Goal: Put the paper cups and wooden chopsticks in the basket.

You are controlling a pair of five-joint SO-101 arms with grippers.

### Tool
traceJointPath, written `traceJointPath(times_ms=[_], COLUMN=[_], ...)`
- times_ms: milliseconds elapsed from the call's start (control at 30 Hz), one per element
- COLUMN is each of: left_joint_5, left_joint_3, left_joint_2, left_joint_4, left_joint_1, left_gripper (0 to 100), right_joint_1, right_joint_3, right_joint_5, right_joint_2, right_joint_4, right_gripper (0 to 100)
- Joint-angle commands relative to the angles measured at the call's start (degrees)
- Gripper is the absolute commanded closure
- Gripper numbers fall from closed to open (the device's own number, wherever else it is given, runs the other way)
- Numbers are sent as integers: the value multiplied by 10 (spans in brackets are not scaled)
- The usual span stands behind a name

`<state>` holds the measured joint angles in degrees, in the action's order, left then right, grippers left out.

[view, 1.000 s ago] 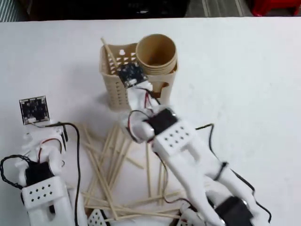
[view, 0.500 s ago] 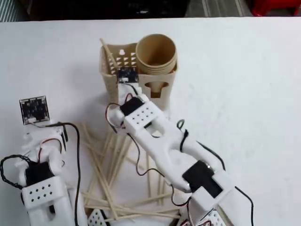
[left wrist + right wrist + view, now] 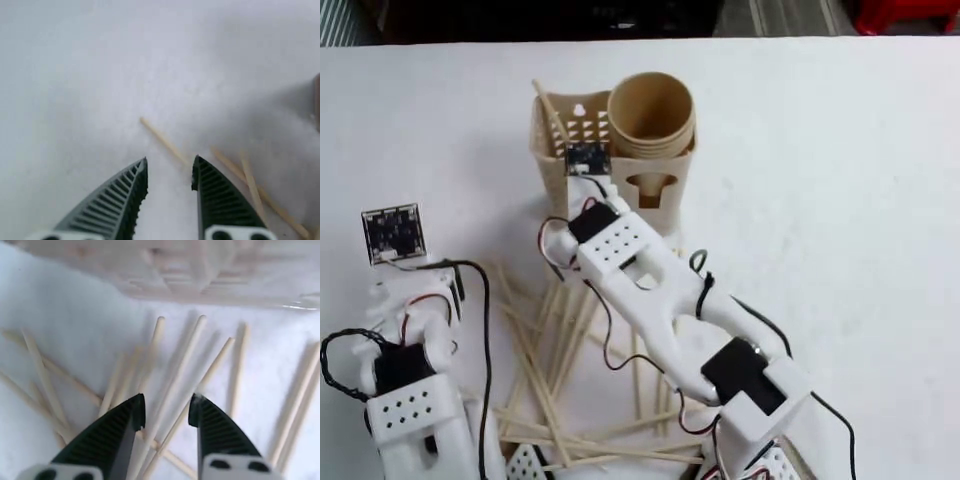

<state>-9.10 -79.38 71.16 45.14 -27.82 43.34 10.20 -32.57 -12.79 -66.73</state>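
**Right claw hanging open over the chopsticks below the basket**

Nearest the arms, loose chopsticks are lying criss-crossed on the bench, fanning from the near edge up towards the basket. The left arm is sitting at the near left corner, beside the pile. The right arm is stretching diagonally over the pile, with its wrist close to the basket's front wall. Beyond the pile, the basket is standing upright, holding stacked cups on its right side and one leaning stick at its left corner. Wide bare bench is lying open to the right of the basket and behind it, up to the far edge.

Over the last second the right arm has been swinging from the cups' side towards the basket's left; the left arm has not been moving.

The right claw is hanging released above several chopsticks, its jaws parted and gripping nothing. The left claw is likewise released and empty, with a chopstick end just ahead of it.
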Motion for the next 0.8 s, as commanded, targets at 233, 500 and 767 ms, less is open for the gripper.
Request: traceJointPath(times_ms=[233, 500, 767], left_joint_5=[-4, -4, -4], left_joint_3=[-1, -1, -1], left_joint_2=[9, 9, 9], left_joint_4=[-14, -14, -14], left_joint_1=[-6, -6, -6], left_gripper=[842, 842, 842], right_joint_1=[6, 7, 37], right_joint_3=[5, 6, 7], right_joint_5=[18, 77, 90], right_joint_2=[102, 232, 303], right_joint_4=[-27, -28, -112], right_gripper=[844, 844, 844])
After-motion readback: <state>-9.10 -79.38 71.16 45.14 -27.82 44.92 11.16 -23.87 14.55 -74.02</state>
